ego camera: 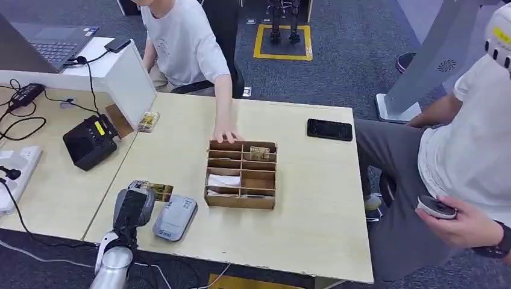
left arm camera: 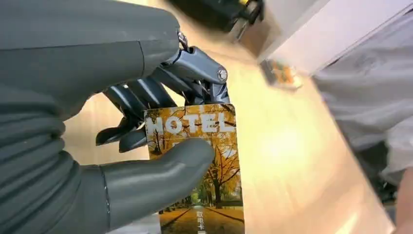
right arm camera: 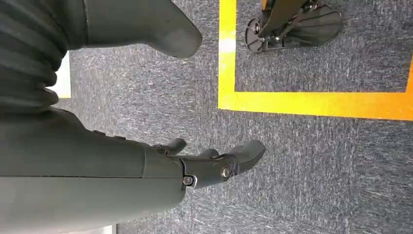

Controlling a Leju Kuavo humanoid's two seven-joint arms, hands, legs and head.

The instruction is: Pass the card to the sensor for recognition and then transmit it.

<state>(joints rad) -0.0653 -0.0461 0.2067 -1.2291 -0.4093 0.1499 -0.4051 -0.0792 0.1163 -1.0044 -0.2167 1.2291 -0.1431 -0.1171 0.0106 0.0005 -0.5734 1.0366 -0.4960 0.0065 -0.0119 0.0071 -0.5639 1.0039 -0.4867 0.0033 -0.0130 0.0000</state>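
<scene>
Left hand [ego camera: 134, 208] pinches the card [left arm camera: 197, 165] near the grey sensor [ego camera: 175, 217].
Right hand [right arm camera: 214, 163] hangs empty, fingers spread; the wooden box [ego camera: 241, 174] holds cards and paper.

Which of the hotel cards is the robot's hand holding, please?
The card with the autumn-tree picture, pinched in the left hand beside the grey sensor; another card lies untouched near the white box.

A pale wooden table [ego camera: 313, 198] stands on dark blue-grey carpet [ego camera: 355, 48]; a second, lighter desk [ego camera: 42, 180] butts against its left side, strewn with black cables [ego camera: 18, 120]; a yellow taped square [ego camera: 283, 42] marks the floor beyond; a grey stand [ego camera: 434, 60] rises at the right.
</scene>
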